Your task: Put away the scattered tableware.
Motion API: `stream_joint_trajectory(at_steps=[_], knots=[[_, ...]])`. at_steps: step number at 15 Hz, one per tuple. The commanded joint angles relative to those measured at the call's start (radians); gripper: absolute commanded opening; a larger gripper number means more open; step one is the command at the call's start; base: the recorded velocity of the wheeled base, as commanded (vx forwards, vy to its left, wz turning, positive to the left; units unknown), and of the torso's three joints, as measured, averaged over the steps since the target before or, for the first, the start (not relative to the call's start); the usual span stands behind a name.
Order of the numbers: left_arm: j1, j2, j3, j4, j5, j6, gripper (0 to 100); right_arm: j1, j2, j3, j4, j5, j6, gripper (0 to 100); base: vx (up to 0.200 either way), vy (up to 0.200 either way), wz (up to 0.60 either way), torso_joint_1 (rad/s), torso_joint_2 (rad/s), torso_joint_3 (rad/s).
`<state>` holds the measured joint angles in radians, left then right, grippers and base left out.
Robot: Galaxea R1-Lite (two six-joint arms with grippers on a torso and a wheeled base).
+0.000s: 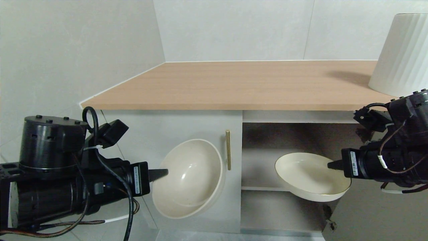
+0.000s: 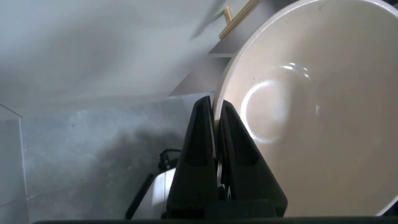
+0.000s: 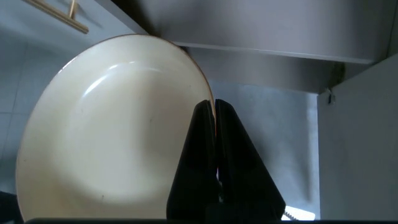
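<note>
By cabinet (image 1: 187, 127): bowl (image 1: 190, 177) in left claw (image 1: 165, 173)

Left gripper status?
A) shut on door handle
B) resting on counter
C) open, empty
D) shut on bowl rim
D: the left gripper is shut on the rim of the bowl, which hangs tilted in front of the closed door.
</note>
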<state>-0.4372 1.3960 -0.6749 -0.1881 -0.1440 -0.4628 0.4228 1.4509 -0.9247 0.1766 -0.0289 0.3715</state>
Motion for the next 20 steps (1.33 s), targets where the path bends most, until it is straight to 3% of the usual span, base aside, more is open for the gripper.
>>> stream_joint_trajectory(at_steps=[1,6,13,15,18,19,20], knots=[[0.000,0.001,0.000,-0.001,0.000,0.000,0,0.001,0.003,0.003,0.000,0.001,0.000,0,0.000,0.000,0.00,0.000,0.00,0.000],[0.000,0.003,0.000,-0.001,0.000,0.000,0,0.005,0.037,0.003,-0.016,0.001,-0.002,0,0.000,0.000,0.00,0.000,0.00,0.000],[0.000,0.014,0.000,-0.001,0.000,-0.002,0,0.007,0.298,0.076,-0.220,0.000,-0.032,0,0.000,0.000,0.00,0.000,0.00,0.000],[0.000,0.014,0.000,-0.001,0.000,-0.002,0,-0.013,0.534,0.138,-0.529,-0.011,-0.029,0,0.000,0.000,0.00,0.000,0.00,0.000],[0.000,0.014,0.000,-0.001,0.000,-0.002,0,-0.065,0.703,0.138,-0.726,-0.037,-0.017,0,0.000,0.000,0.00,0.000,0.00,0.000],[0.000,0.015,0.000,-0.001,0.000,-0.002,0,-0.076,0.760,0.135,-0.847,-0.074,0.015,0,0.000,0.000,0.00,0.000,0.00,0.000],[0.000,0.017,0.001,-0.001,0.000,-0.002,0,-0.081,0.773,0.133,-0.875,-0.078,0.023,0,0.000,0.000,0.00,0.000,0.00,0.000]])
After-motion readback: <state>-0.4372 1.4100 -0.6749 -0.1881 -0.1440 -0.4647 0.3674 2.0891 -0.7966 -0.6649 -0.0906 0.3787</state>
